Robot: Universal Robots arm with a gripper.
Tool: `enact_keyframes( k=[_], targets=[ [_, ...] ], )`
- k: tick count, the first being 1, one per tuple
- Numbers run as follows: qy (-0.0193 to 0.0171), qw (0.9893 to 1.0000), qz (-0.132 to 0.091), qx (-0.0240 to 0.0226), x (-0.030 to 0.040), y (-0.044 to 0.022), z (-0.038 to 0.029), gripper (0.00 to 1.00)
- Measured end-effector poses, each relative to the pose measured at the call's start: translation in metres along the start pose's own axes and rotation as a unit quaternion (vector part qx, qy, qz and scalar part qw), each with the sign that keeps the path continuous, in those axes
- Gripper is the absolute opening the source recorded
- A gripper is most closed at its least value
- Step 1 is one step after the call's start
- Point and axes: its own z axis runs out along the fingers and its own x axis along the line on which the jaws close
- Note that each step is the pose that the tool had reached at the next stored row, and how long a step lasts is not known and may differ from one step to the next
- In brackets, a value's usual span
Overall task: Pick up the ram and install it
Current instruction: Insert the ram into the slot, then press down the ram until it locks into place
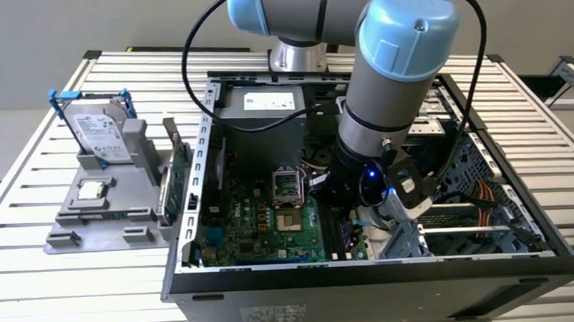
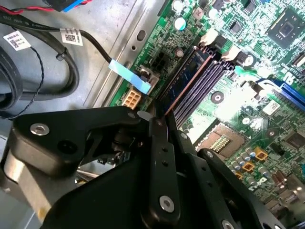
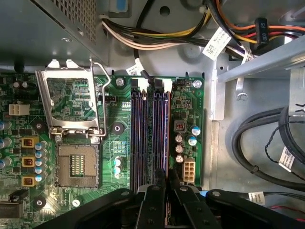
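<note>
The ram (image 2: 190, 76) is a thin bluish stick seen edge-on, lying along the outermost of the memory slots (image 3: 143, 133) on the green motherboard. In the first wrist view the ram (image 3: 165, 129) runs straight away from the fingertips. My gripper (image 2: 159, 117) is shut on the middle of the stick, its black fingers pressed against both faces. In the first wrist view the gripper (image 3: 167, 175) sits right over the slot's middle. In the exterior view the gripper (image 1: 351, 202) reaches down inside the open computer case (image 1: 367, 273).
The CPU socket (image 3: 76, 164) with its raised metal frame lies beside the slots. Black cables (image 3: 257, 143) and a wire bundle crowd the case wall. Outside the case, a grey holder carries a hard drive (image 1: 100, 135), a small silver chip (image 1: 92, 189) and an upright green card (image 1: 178, 183).
</note>
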Motion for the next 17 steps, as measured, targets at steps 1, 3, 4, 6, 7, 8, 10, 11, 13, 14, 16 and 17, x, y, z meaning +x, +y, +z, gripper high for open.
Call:
enact_keyframes(
  k=[1,3,4,6,7,8,10,11,13,14,16,17],
  targets=[
    [0.0,1.0,0.0,-0.0001,0.0,0.0,0.0001,0.0],
    [0.0,1.0,0.0,-0.0001,0.0,0.0,0.0002,0.0],
    [0.0,1.0,0.0,-0.0001,0.0,0.0,0.0002,0.0],
    [-0.0001,1.0,0.0,-0.0008,-0.0001,0.0003,0.0007,1.0],
    [-0.0001,1.0,0.0,-0.0005,-0.0001,0.0002,0.0006,1.0],
    [-0.0001,1.0,0.0,-0.0004,0.0,0.0001,0.0005,1.0],
    [0.0,1.0,0.0,0.0,0.0,0.0,-0.0002,1.0],
    [0.0,1.0,0.0,-0.0001,0.0,0.0,-0.0022,1.0],
    [0.0001,1.0,0.0,0.0,0.0,0.0001,-0.0086,1.0],
    [0.0003,1.0,0.0,0.0,0.0,0.0001,-0.0121,1.0],
    [0.0007,1.0,0.0,0.0,-0.0001,0.0002,-0.0206,1.0],
    [0.0009,1.0,0.0,-0.0001,0.0,0.0002,-0.0235,1.0]
  ],
)
